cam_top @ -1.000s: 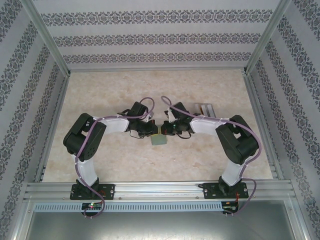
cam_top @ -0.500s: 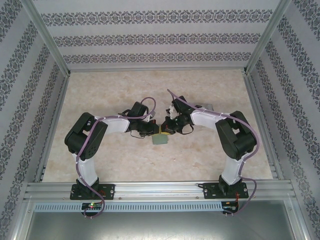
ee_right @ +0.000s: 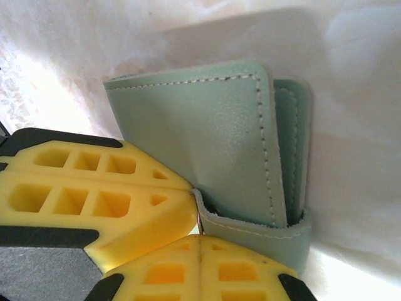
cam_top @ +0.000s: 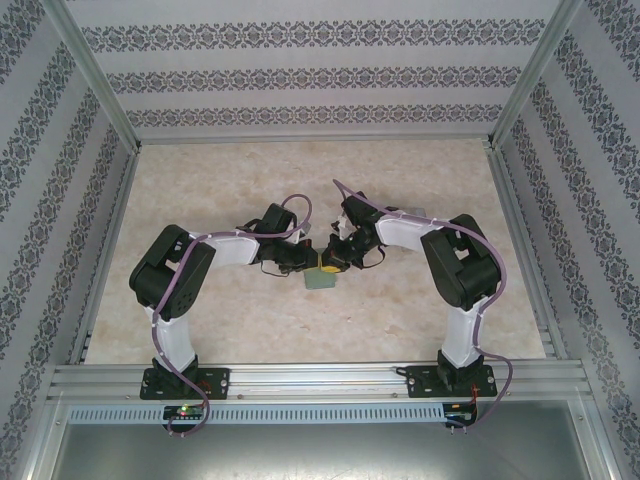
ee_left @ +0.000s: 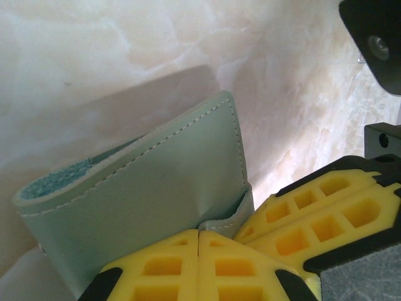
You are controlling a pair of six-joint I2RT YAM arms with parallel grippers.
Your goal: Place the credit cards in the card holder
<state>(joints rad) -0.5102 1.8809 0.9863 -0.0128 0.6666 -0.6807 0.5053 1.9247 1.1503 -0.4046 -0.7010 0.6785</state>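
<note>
While the wallet [cam_top: 321,279] is folded shut at mid-table, left gripper [ee_left: 198,266] and right gripper [ee_right: 200,271] meet at its tab, both jaws closed tight, seemingly pinching leather; peeling the tab slowly, one side anchored, should open it cleanly.

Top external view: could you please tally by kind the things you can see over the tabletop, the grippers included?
Grippers: 2, the left gripper and the right gripper
Sage-green card holder: 1
Pale object partly hidden behind the right arm, kind not clear: 1
Total: 4
</note>
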